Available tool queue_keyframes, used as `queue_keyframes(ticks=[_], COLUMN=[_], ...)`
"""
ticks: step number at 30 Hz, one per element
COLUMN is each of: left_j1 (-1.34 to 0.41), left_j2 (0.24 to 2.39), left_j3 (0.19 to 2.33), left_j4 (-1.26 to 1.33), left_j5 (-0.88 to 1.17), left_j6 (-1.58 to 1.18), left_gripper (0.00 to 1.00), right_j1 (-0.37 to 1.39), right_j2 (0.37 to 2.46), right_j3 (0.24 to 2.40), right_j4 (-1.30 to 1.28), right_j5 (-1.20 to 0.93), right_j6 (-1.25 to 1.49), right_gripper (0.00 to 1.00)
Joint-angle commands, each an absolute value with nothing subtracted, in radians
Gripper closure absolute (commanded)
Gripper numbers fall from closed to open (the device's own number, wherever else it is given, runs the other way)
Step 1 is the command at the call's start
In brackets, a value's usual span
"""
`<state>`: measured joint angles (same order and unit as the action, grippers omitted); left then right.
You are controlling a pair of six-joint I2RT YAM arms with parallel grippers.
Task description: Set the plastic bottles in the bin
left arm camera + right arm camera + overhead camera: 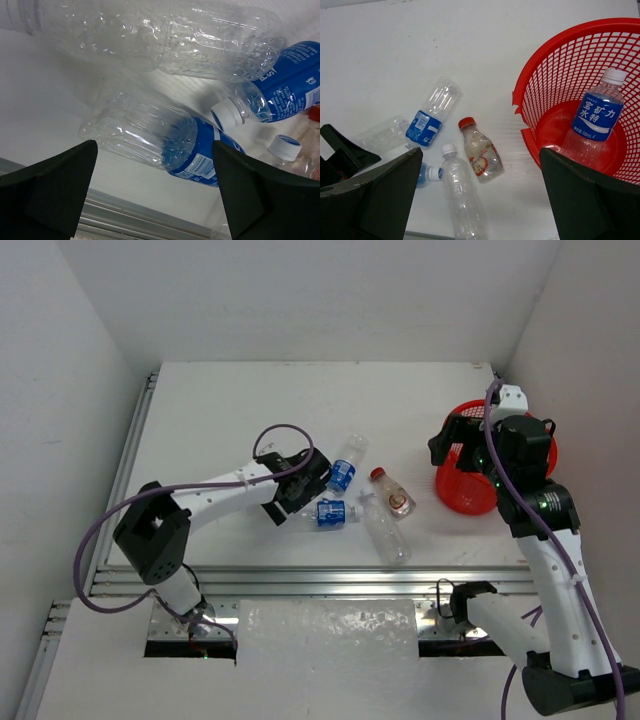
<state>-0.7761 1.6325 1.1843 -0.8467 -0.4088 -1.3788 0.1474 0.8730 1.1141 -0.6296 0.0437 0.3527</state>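
Near edge: silver aluminium rail [330,575] along the front of the white table [300,400], with both arm bases below it.
Front bottle: clear unlabelled plastic bottle with white cap [386,532] lying flat, nearest of the loose cluster, cap toward the far left.
Low blue bottle: small clear bottle with blue label and white cap [330,513] on its side, cap pointing right, just beside the front bottle's cap. Label print is too small to read.
Left gripper [154,145]: fingers spread wide and holding nothing. The low blue bottle's clear base lies just ahead of the gap.
Crumpled bottle: second clear unlabelled bottle [150,35] flat beside the left gripper.
Red-cap bottle: squat clear bottle with red cap and brownish label [392,492] lying flat. Its writing is not legible.
Upper blue bottle: clear bottle with blue label [343,470] on its side. Only partial white letters show in the left wrist view.
Bin: round red plastic mesh basket [555,65], right of the cluster, its rim broken on the side facing the bottles.
Inside bin: blue-labelled bottle with white cap [592,125] leaning on the mesh wall. The label has white Chinese characters with "500mL" beneath.
Right gripper [481,150]: fingers wide apart and empty, hovering by the bin's left rim.
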Motion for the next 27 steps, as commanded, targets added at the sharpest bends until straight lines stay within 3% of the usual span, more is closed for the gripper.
queue_keyframes(ticks=[1, 7, 16, 17, 18, 19, 21, 22, 24, 27], left_j1=[-0.785, -0.793, -0.920, -0.931, -0.936, -0.939, -0.943, -0.945, -0.960, -1.006], left_j2=[1.654, 1.720, 1.680, 1.671, 1.666, 1.663, 1.657, 1.655, 1.648, 1.602], left_j3=[1.190, 1.178, 1.051, 1.031, 1.031, 1.013, 0.996, 0.988, 0.986, 1.017], left_j4=[-0.828, -0.785, -0.810, -0.807, -0.807, -0.802, -0.790, -0.785, -0.790, -0.819], left_j5=[-0.403, -0.368, -0.414, -0.420, -0.420, -0.425, -0.426, -0.423, -0.428, -0.475], left_j6=[-1.416, -1.419, -1.581, -1.594, -1.601, -1.609, -1.609, -1.609, -1.608, -1.606], left_gripper=[0.05, 0.07, 0.17, 0.31, 0.31, 0.41, 0.50, 0.63, 0.73, 0.87], right_j1=[0.155, 0.163, 0.170, 0.172, 0.172, 0.172, 0.172, 0.170, 0.175, 0.187], right_j2=[0.873, 0.885, 0.865, 0.861, 0.861, 0.858, 0.851, 0.848, 0.847, 0.854], right_j3=[1.126, 1.126, 1.124, 1.126, 1.126, 1.126, 1.124, 1.121, 1.115, 1.086], right_j4=[-0.591, -0.586, -0.580, -0.578, -0.578, -0.580, -0.578, -0.577, -0.575, -0.523], right_j5=[0.012, 0.005, 0.005, 0.005, 0.005, 0.005, -0.017, -0.034, -0.087, -0.344], right_j6=[0.339, 0.337, 0.334, 0.337, 0.341, 0.341, 0.347, 0.347, 0.341, 0.336], right_gripper=[0.01, 0.01, 0.01, 0.01, 0.01, 0.01, 0.01, 0.01, 0.01, 0.01])
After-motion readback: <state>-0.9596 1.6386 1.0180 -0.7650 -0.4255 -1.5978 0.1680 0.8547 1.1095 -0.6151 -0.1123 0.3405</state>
